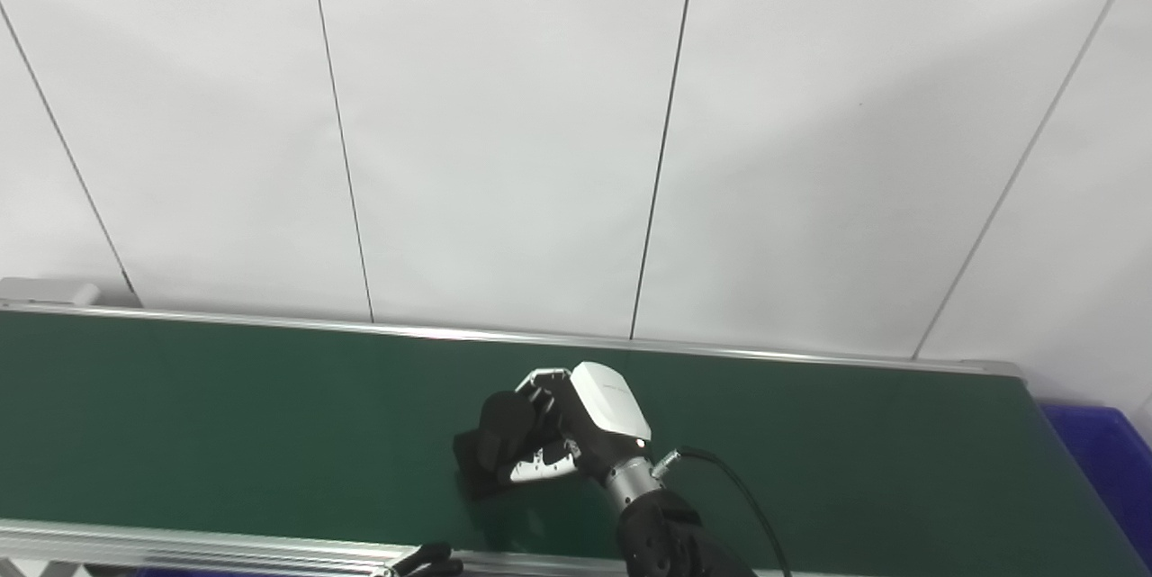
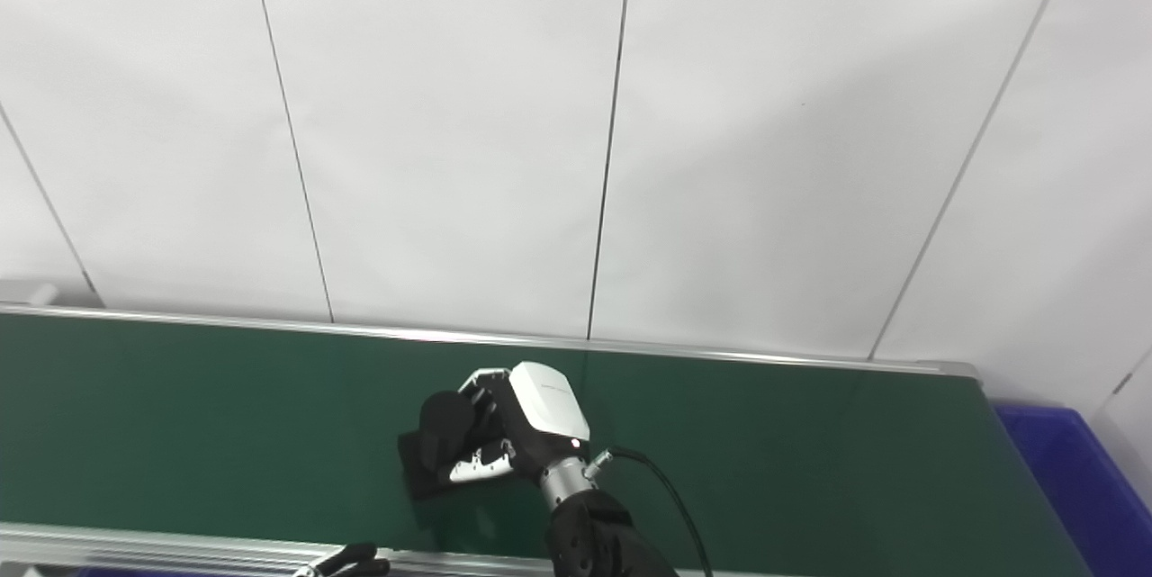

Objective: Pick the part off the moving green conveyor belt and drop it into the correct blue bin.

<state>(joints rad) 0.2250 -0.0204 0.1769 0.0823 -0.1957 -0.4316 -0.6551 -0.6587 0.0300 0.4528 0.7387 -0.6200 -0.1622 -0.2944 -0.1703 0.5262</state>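
The black part (image 1: pixel 490 460) was clasped by the right hand (image 1: pixel 576 433) mid-belt on the green conveyor belt (image 1: pixel 225 424), nearer its front rail (image 1: pixel 180 548). Bare belt lay on both sides; the blue bin (image 1: pixel 1102 460) sat past the right end. Only the left hand's fingertips (image 1: pixel 430 561) showed, grip untellable.

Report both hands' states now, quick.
Right hand: shut on the black part, on the green belt.
Left hand: only dark fingertips show at the bottom edge; cannot tell.
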